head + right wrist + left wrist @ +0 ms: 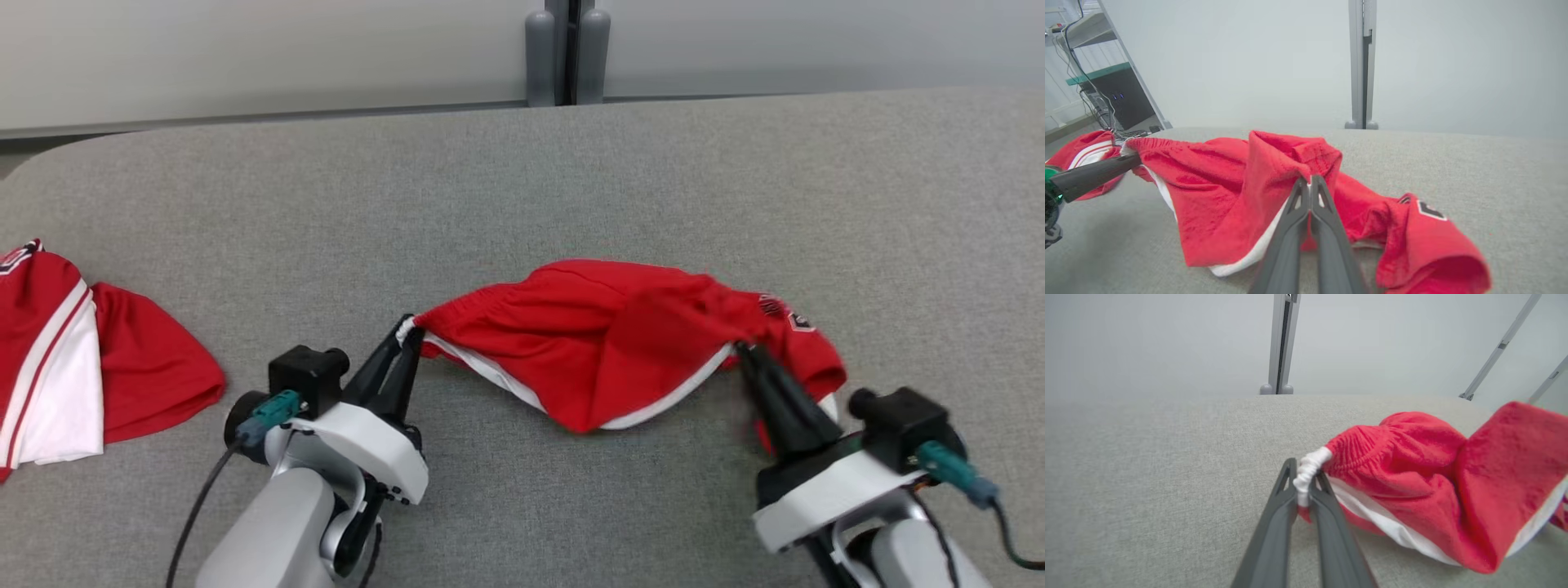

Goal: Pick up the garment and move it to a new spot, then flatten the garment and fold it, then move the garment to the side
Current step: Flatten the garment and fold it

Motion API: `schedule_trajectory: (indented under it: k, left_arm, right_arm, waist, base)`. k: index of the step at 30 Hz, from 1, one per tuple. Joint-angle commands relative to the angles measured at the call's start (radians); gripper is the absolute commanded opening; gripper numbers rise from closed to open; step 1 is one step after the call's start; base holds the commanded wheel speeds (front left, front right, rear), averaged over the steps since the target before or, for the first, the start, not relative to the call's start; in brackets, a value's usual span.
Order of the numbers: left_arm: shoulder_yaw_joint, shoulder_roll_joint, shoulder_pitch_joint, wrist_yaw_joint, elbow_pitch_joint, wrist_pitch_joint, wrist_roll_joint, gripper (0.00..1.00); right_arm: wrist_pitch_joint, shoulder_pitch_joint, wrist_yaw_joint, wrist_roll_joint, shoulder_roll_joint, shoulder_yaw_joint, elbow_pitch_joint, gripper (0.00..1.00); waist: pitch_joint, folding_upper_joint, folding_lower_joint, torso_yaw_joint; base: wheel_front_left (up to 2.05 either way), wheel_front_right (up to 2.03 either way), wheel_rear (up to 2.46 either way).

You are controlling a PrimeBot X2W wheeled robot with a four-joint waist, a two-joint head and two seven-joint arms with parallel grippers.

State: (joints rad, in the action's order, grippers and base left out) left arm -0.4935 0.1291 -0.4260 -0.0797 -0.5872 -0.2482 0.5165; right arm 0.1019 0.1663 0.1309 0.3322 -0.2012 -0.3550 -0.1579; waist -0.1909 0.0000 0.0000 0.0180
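The garment [612,335] is a pair of red shorts with white trim and a small printed logo, crumpled in the middle of the grey table. My left gripper [408,333] is shut on its white waistband corner, which bunches between the fingertips [1306,479]. My right gripper [744,349] is shut on a raised fold of the red cloth near its right side [1308,181]. The cloth sags between the two grippers, its lower hem resting on the table [522,163]. The logo end [1429,210] lies to the right of my right fingers.
Another red and white garment [57,359] lies at the table's left edge. A grey post [567,53] stands behind the far edge against a pale wall. A shelf with cables [1106,90] is off to the left in the right wrist view.
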Motion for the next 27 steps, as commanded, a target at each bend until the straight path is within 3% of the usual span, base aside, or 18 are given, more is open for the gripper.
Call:
schedule_trajectory:
  k: [1, 11, 18, 22, 27]
  left_arm:
    - [0.007, 0.010, 0.013, 0.007, 0.011, -0.006, 0.001, 0.00]
    - [0.090, 0.100, 0.063, 0.102, 0.440, -0.009, -0.040, 0.00]
    - [0.133, 0.178, 0.031, 0.160, 0.715, 0.081, -0.071, 0.00]
    - [0.144, 0.196, 0.021, 0.176, 0.798, 0.141, -0.058, 0.00]
    - [0.153, 0.197, -0.012, 0.178, 0.800, 0.186, -0.034, 0.00]
  right_arm:
    - [0.003, 0.000, 0.000, -0.008, -0.004, 0.009, 0.006, 0.00]
    - [-0.007, 0.038, 0.000, -0.087, -0.040, 0.216, 0.197, 0.00]
    - [-0.058, 0.082, 0.000, -0.125, -0.061, 0.300, 0.329, 0.00]
    - [-0.083, 0.105, 0.000, -0.129, -0.060, 0.311, 0.367, 0.00]
    - [-0.094, 0.146, 0.000, -0.120, -0.056, 0.299, 0.364, 0.00]
  waist:
    - [0.011, 0.0000, 0.0000, 0.000]
    - [0.083, 0.0000, 0.0000, 0.006]
    - [0.118, 0.0000, 0.0000, 0.001]
    - [0.116, 0.0000, 0.0000, -0.004]
    - [0.093, 0.0000, 0.0000, -0.013]
  base:
    - [0.00, 0.00, 0.00]
    - [0.00, 0.00, 0.00]
    - [0.00, 0.00, 0.00]
    - [0.00, 0.00, 0.00]
    - [0.00, 0.00, 0.00]
